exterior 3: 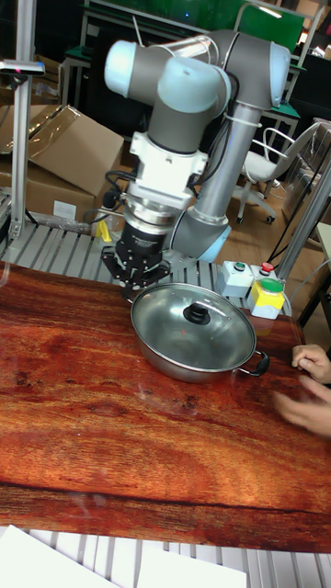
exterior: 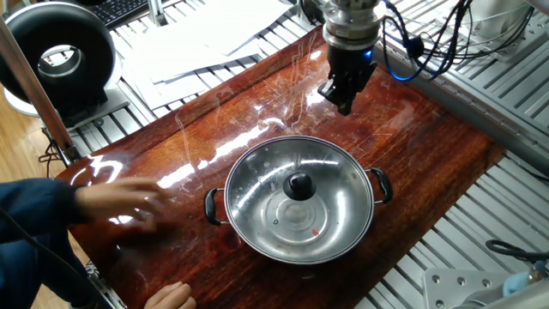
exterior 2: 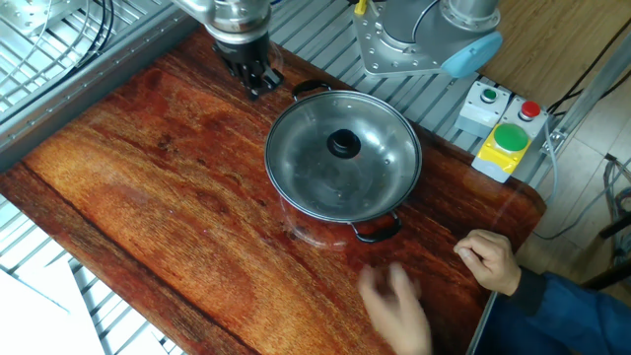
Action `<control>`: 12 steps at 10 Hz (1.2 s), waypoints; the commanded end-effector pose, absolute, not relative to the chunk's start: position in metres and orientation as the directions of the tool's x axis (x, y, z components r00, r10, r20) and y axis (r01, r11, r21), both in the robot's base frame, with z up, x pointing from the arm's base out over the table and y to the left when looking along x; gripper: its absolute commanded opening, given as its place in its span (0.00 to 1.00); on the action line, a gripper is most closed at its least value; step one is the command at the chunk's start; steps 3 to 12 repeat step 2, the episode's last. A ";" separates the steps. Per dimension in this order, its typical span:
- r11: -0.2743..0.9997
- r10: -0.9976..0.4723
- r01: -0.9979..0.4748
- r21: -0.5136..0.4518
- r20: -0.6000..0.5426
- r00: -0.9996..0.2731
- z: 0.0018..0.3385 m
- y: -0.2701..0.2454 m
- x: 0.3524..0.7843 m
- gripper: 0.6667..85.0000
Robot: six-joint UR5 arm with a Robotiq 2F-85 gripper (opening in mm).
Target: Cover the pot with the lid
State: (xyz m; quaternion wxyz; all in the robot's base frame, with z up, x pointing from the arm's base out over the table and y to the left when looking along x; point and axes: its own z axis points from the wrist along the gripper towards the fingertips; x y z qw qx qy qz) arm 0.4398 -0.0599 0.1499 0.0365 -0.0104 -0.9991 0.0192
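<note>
The shiny steel pot (exterior: 257,236) stands in the middle of the wooden table, black loop handles at its sides. The glass lid (exterior: 322,193) lies flat on the pot's rim, with its black knob (exterior: 298,184) upright at the centre. Both also appear in the other fixed view, pot (exterior 2: 311,225) and lid (exterior 2: 380,158), and in the tall view, pot (exterior 3: 175,363) and lid (exterior 3: 165,322). My gripper (exterior: 343,96) hangs beyond the pot near the table's far edge, closed and empty, well clear of the knob. It shows again as gripper (exterior 2: 254,79) and gripper (exterior 3: 138,276).
A person's hands are at the table's near side, one blurred in motion (exterior: 120,206), one resting (exterior 2: 488,258). A button box (exterior 2: 503,138) with green and red buttons sits off the table's corner. A black round device (exterior: 60,56) and papers lie beyond the table.
</note>
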 end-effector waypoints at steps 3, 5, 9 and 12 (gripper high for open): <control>1.000 0.008 0.007 -0.012 0.066 -0.998 0.148 -0.060 0.442 0.01; 1.000 0.008 0.007 -0.012 0.066 -0.998 0.148 -0.060 0.442 0.01; 1.000 0.008 0.007 -0.012 0.066 -0.998 0.148 -0.060 0.442 0.01; 1.000 0.008 0.007 -0.012 0.066 -0.998 0.148 -0.060 0.442 0.01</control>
